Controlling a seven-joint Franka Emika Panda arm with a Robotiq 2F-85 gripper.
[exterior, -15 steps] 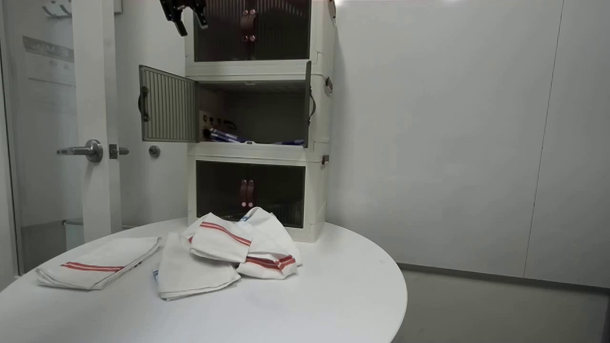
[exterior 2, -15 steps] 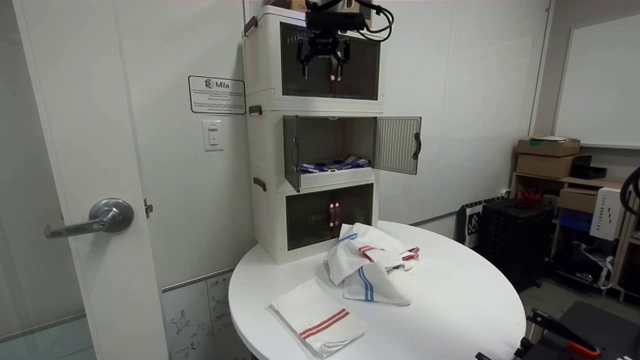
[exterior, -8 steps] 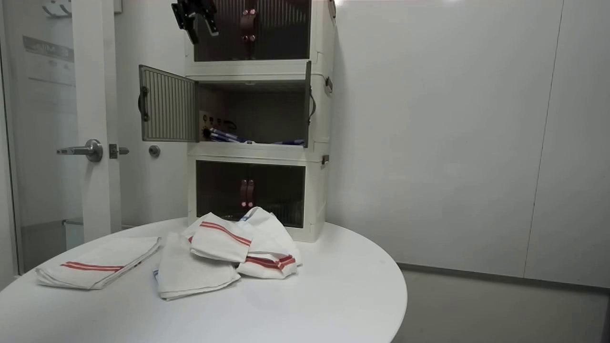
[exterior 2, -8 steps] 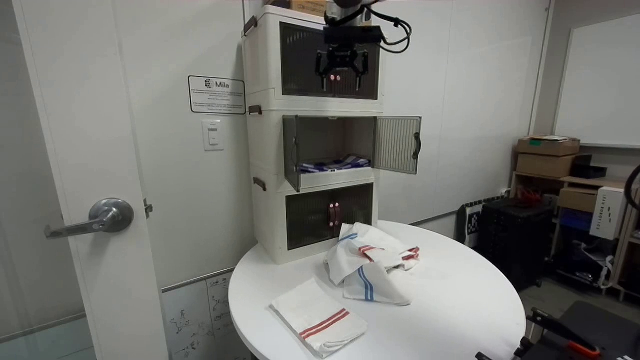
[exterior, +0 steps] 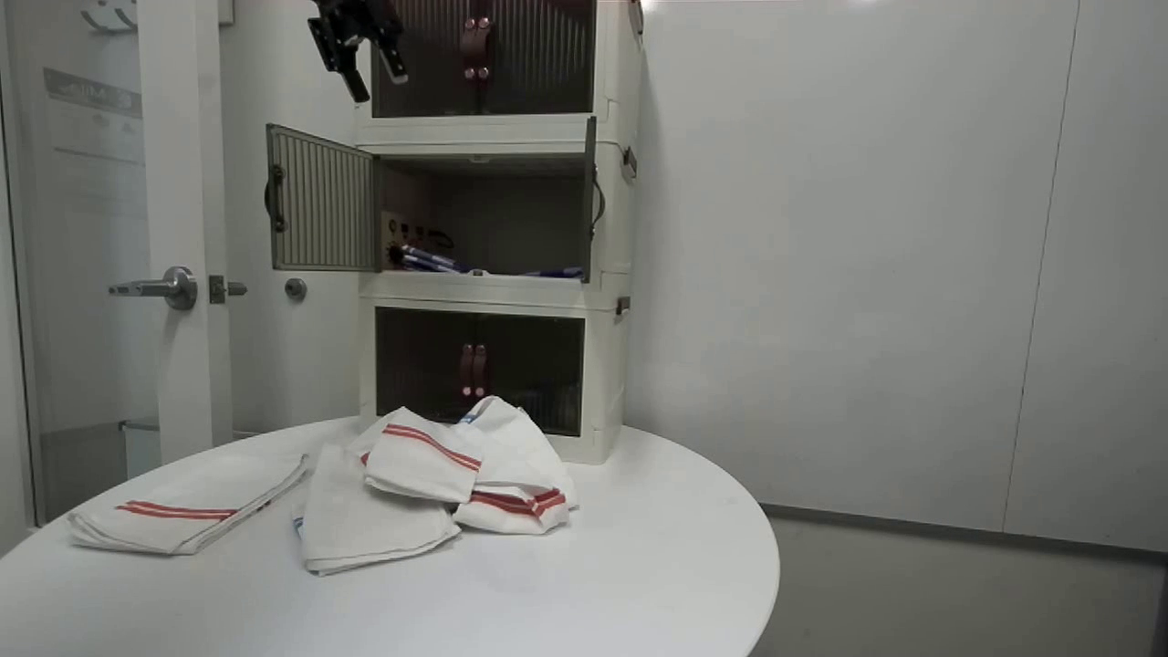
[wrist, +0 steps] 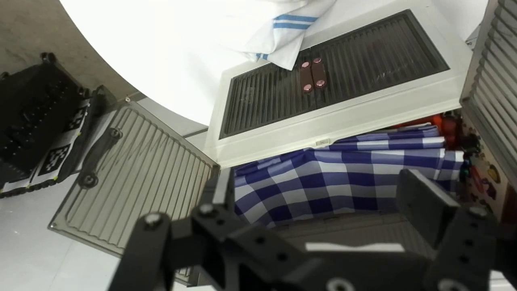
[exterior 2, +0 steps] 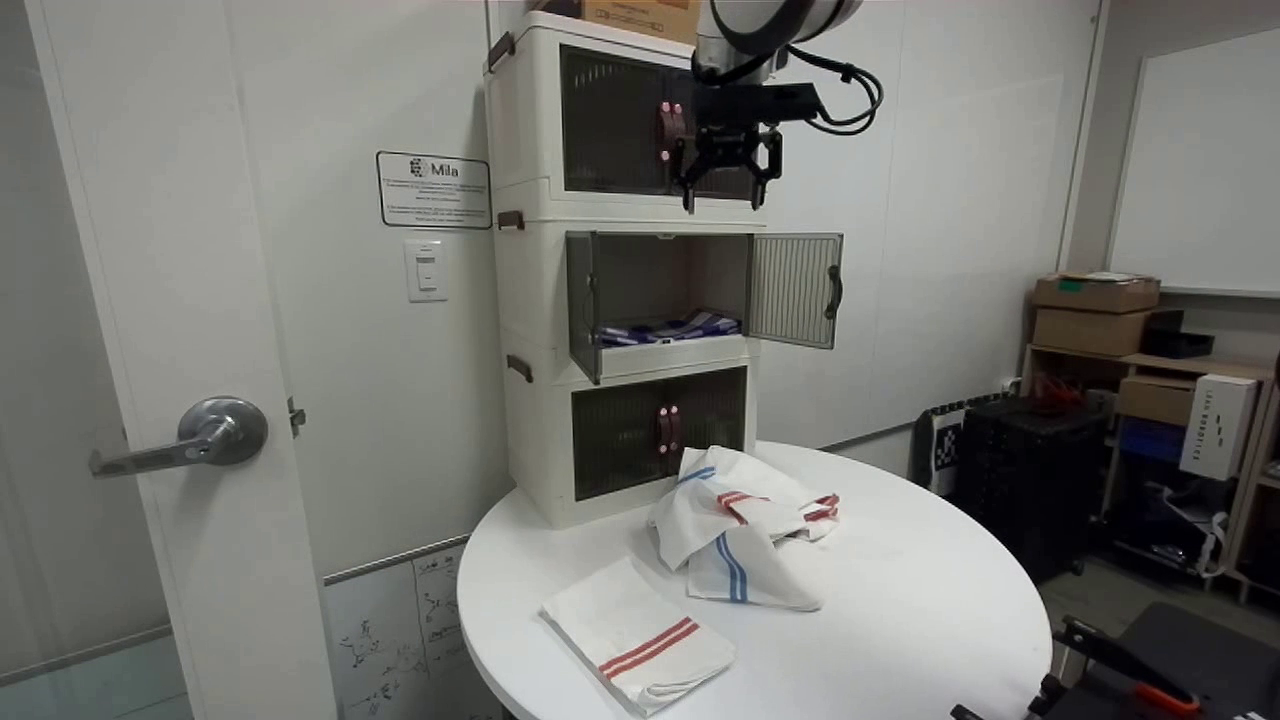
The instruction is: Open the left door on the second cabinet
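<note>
At the left in an exterior view, the left door [exterior 2: 581, 290] of the second cabinet [exterior 2: 530, 285], the middle of three stacked white units, already stands swung out, seen nearly edge-on. Next comes the cabinet's inside, where a blue-and-white cloth [exterior 2: 675, 328] lies low, and after it the right door [exterior 2: 797, 290], also swung out and turned broadside. The top cabinet [exterior 2: 520, 130] and the bottom cabinet [exterior 2: 535, 440] are closed, what they hold unclear behind dark panes. In an exterior view the left door is the broadside one, its handle [exterior: 275, 199] at the free edge; the wrist view shows the cloth's checks and, beside it, a red object [wrist: 449, 129] too cut off to name. Toward the right of the stack the arm [exterior 2: 775, 25] hangs down from above, and the gripper [exterior 2: 723, 205] points downward in front of the top cabinet, apart from both swung-out doors, its fingers spread wide, with the cloth seen beyond them in the wrist view.
</note>
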